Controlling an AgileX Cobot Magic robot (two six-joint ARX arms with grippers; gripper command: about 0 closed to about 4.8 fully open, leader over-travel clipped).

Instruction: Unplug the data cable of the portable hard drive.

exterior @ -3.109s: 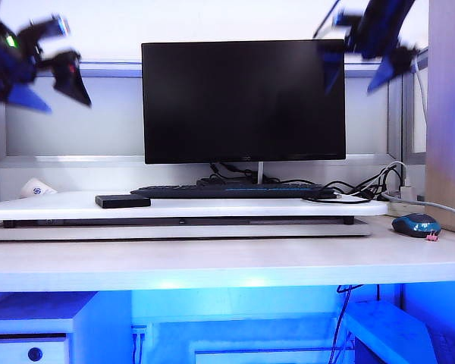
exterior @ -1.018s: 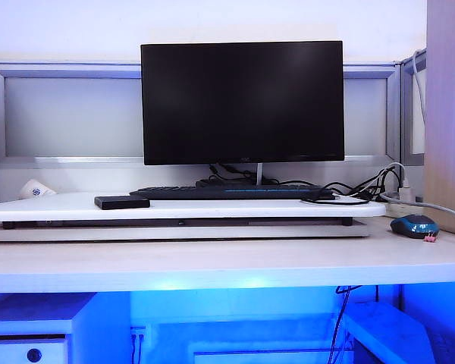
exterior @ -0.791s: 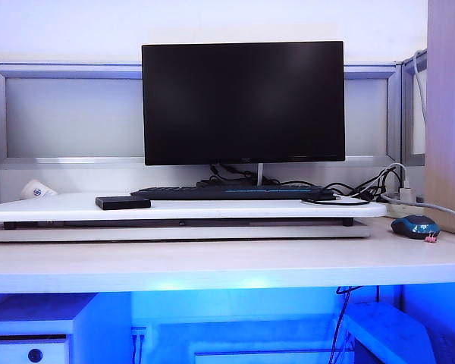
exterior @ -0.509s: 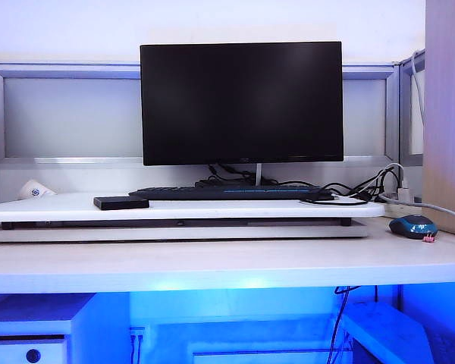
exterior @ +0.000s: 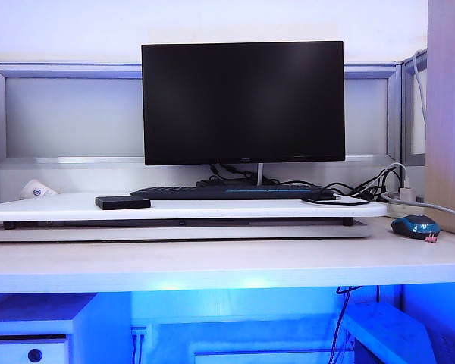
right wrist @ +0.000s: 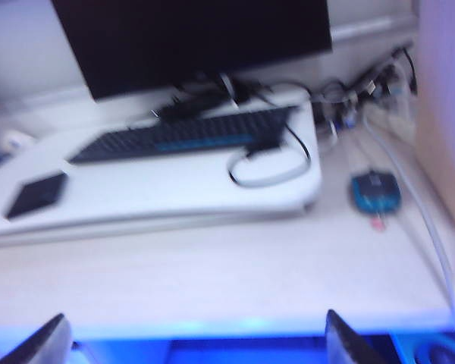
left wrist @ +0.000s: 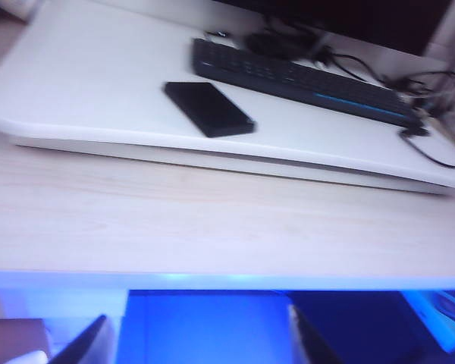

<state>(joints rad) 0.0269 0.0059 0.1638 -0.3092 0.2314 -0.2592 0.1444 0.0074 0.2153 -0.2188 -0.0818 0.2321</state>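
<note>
Both arms gone from exterior view since first frame. Portable hard drive (exterior: 122,202): flat matte-black slab on white riser (exterior: 61,206), left of keyboard (exterior: 231,192), no cord attached. Data cable (right wrist: 269,163) looped off keyboard's right end. Left gripper (left wrist: 201,353) and right gripper (right wrist: 193,341) spread, empty, before desk edge.

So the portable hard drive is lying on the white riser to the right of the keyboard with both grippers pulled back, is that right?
Not quite: the portable hard drive lies left of the keyboard, as the exterior view shows. It is on the white riser, and both grippers, left gripper and right gripper, hang back at the desk's front edge.
</note>
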